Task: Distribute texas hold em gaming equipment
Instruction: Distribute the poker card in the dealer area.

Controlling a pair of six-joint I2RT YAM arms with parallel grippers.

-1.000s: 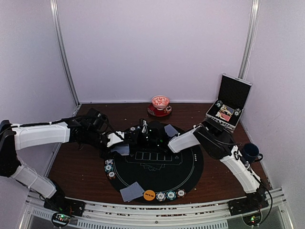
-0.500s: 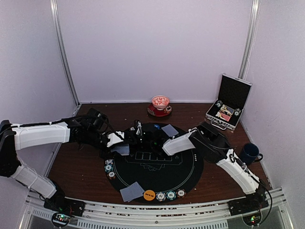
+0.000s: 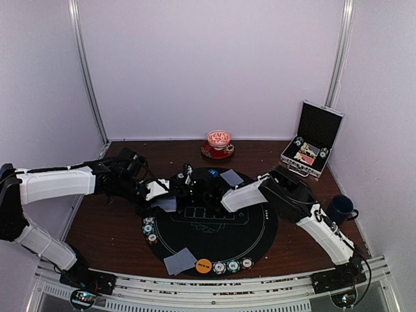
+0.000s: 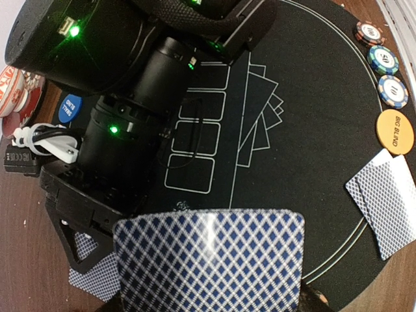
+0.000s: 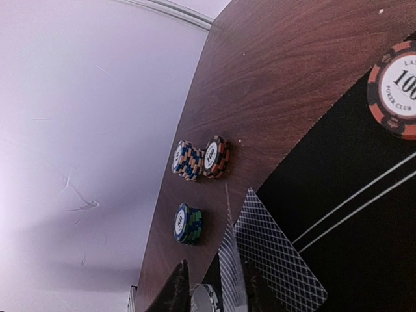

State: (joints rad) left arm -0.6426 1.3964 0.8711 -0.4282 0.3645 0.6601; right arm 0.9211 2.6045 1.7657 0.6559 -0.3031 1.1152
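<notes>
Left gripper [image 3: 164,200], reaching toward three o'clock, clamps a blue diamond-backed playing card [image 4: 208,260]; right gripper [image 5: 214,292] (elbow bent) stretches toward nine o'clock, jaws parted.

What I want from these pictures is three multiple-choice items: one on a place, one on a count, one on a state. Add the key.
1. The orange disc lies at the mat's: A near edge; B centre; C far edge.
2. Chips in the row beside it: A one; B five; C three.
3. The case is: A shut; B open, lid up; C overturned.
A: it sits on the rim lowest in the top view. C: three striped chips line up there. B: its lid stands raised.
</notes>
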